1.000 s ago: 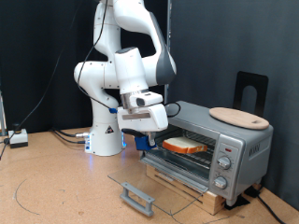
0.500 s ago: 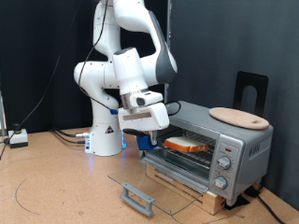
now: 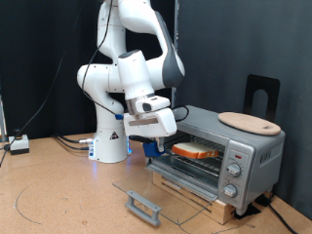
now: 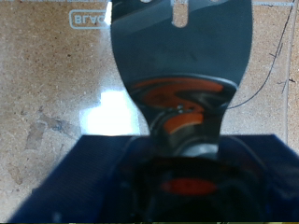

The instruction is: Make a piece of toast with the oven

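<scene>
The silver-grey oven (image 3: 219, 151) stands at the exterior view's right with its glass door (image 3: 166, 195) folded down flat. The piece of toast (image 3: 195, 150) lies on the wire rack inside the open oven. My gripper (image 3: 151, 146), with dark blue fingers, hangs at the oven's open left front corner, just to the left of the toast and apart from it. In the wrist view a dark blue mass (image 4: 84, 182) fills the lower part and a shiny grey metal shape (image 4: 182, 56) with an orange reflection fills the middle. That shape is the metal spatula held between my fingers.
A round light wooden board (image 3: 249, 122) lies on the oven's top. Two knobs (image 3: 232, 171) sit on the oven's right front. The door handle (image 3: 143, 207) sticks out over the brown table. The arm's white base (image 3: 110, 141) stands behind, with cables at the left.
The gripper has stayed in place at the oven opening. The toast has shifted slightly right; the door has not moved.
</scene>
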